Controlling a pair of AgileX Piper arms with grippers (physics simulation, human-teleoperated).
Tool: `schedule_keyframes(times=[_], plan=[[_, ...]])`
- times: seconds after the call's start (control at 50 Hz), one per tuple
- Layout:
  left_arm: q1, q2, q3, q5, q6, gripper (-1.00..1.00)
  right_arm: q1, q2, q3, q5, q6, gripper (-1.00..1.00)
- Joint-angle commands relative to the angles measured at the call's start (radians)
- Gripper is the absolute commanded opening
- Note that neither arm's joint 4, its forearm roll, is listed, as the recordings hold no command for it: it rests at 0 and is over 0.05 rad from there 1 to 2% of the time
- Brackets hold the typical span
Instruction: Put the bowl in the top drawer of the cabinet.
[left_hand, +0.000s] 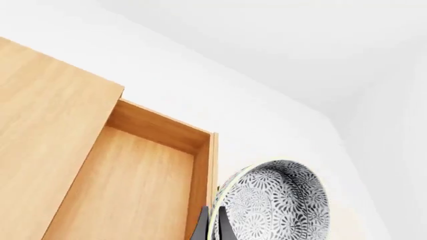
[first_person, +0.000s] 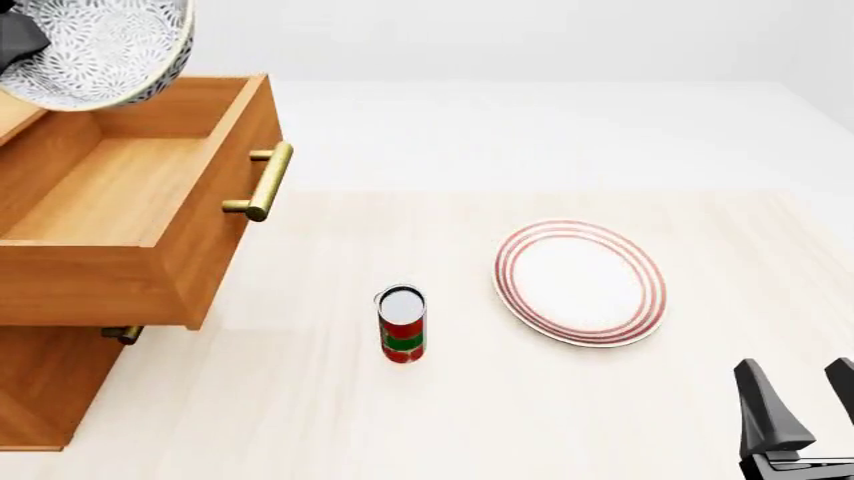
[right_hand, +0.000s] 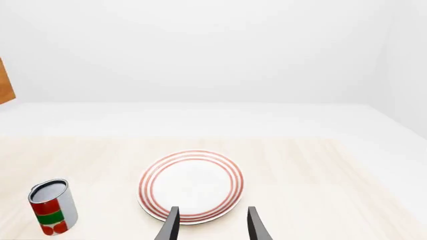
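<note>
While the left tool (left_hand: 212, 225) grips the bowl (first_person: 100, 50) by its rim above the pulled-out top drawer (first_person: 127, 190), lowering and release remain; the right tool (first_person: 801, 410) sits open.

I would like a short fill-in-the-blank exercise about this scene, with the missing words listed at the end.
1. The left gripper holds the bowl above the open top ____.
2. The plate has rings of ____ colour.
3. The can stands between the cabinet and the ____.
4. The right gripper is open and holds ____.

Missing words: drawer; red; plate; nothing
</note>
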Motion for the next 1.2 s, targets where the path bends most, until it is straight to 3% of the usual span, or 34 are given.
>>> schedule_keyframes(times=[0.02,0.62,1.2], plan=[[0.066,0.009,0.005,-0.010,0.012,-1.00,0.001,0.002,0.000,-0.001,0.000,1.00],[0.150,0.096,0.042,-0.060,0.026,-1.00,0.001,0.001,-0.001,0.000,0.000,1.00],[0.179,0.160,0.055,-0.079,0.032,-1.00,0.001,0.003,-0.007,0.003,0.000,1.00]])
